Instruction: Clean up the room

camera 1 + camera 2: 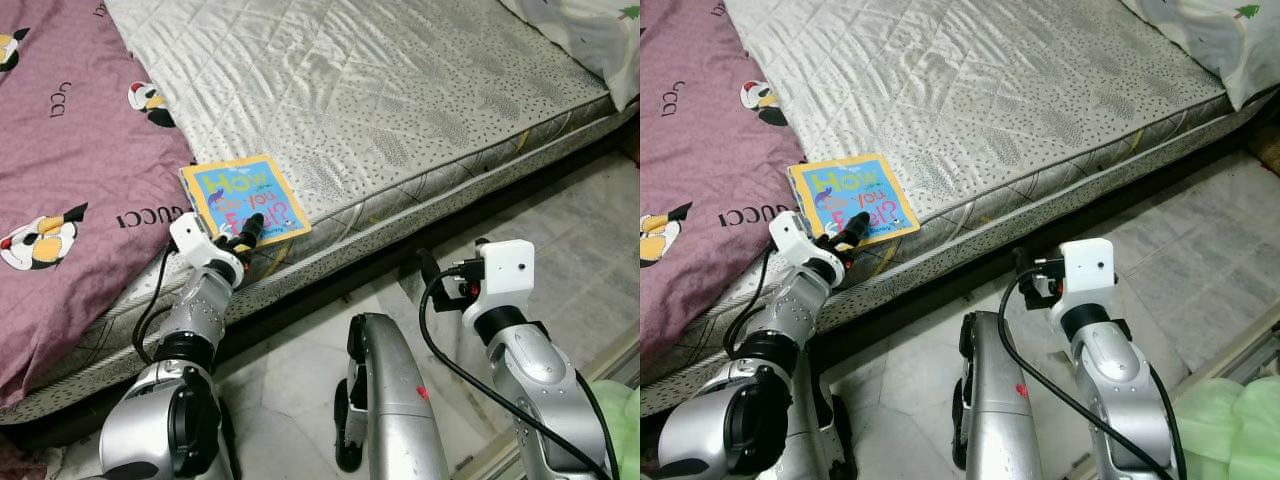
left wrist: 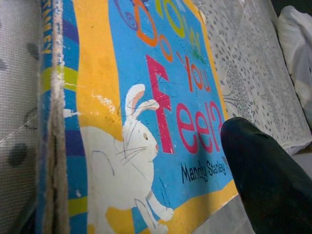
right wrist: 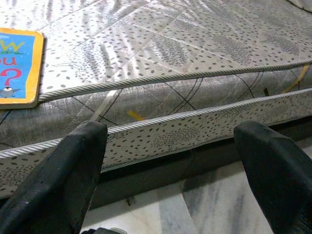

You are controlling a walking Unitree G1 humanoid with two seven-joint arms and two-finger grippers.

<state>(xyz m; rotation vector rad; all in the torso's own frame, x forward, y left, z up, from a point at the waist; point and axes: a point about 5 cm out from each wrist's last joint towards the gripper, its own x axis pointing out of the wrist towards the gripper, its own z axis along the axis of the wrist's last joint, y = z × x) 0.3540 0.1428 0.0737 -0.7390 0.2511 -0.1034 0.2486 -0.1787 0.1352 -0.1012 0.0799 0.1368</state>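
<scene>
Left gripper (image 1: 250,228) reaches up from the floor side of the mattress (image 1: 400,110) and sits at the near edge of a children's book (image 1: 245,198), with a black fingertip resting over the lower part of the cover. From the left wrist view one dark finger (image 2: 265,175) lies over the book's bottom corner beside the author's name, while the worn spine runs along the other side of the picture; whether the fingers are clamped on the book or merely touching it cannot be told. The book lies flat on the mattress, right at its front edge, with a blue cover framed in yellow, a white rabbit and the words "How Do You Feel?" printed in bright letters. Just beside the book, on the side away from the bare quilted part of the mattress, a purple sheet (image 1: 60,160) with cartoon ducks and lettering covers the bed, and the book's far corner comes close to that sheet's edge. Right gripper (image 3: 170,165) hangs higher, off the mattress, in front of its piped side panel and above the marble floor (image 1: 560,230); its two black fingers stand wide apart with nothing between them. A white pillow (image 1: 590,30) rests at the far corner of the mattress, well apart from the book. Something pale green (image 1: 615,425) sits on the floor, well apart from the mattress.
</scene>
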